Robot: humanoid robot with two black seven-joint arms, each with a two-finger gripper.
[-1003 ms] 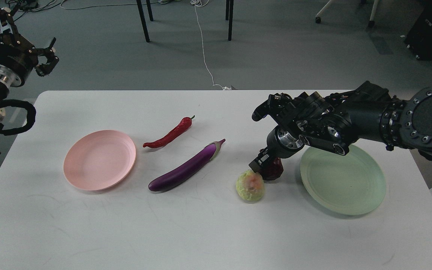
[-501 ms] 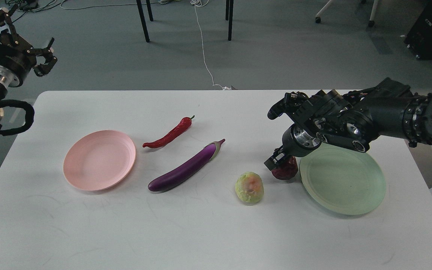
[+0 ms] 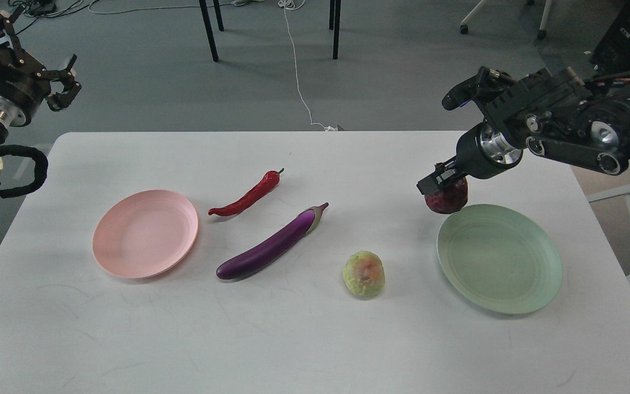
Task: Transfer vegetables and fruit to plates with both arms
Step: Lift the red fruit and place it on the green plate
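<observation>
My right gripper [image 3: 442,185] is shut on the dark red pomegranate-like fruit [image 3: 448,199] and holds it in the air just beyond the far left rim of the pale green plate [image 3: 500,258]. The bumpy yellow-green ball [image 3: 365,273] lies on the table left of that plate. The purple eggplant [image 3: 272,242] and the red chili pepper [image 3: 247,195] lie in the middle. The pale pink plate [image 3: 146,233] is at the left and holds nothing. My left gripper [image 3: 63,81] is open, raised off the table's far left corner.
The white table [image 3: 304,339] ends close to the green plate on the right. Chair legs [image 3: 208,30] and a white cable [image 3: 297,71] are on the floor beyond the far edge. A black cable loop [image 3: 25,169] hangs by my left arm.
My right gripper has lifted the dark red fruit off the table and carried it up and to the right, away from the yellow-green ball. My left gripper has barely moved.
</observation>
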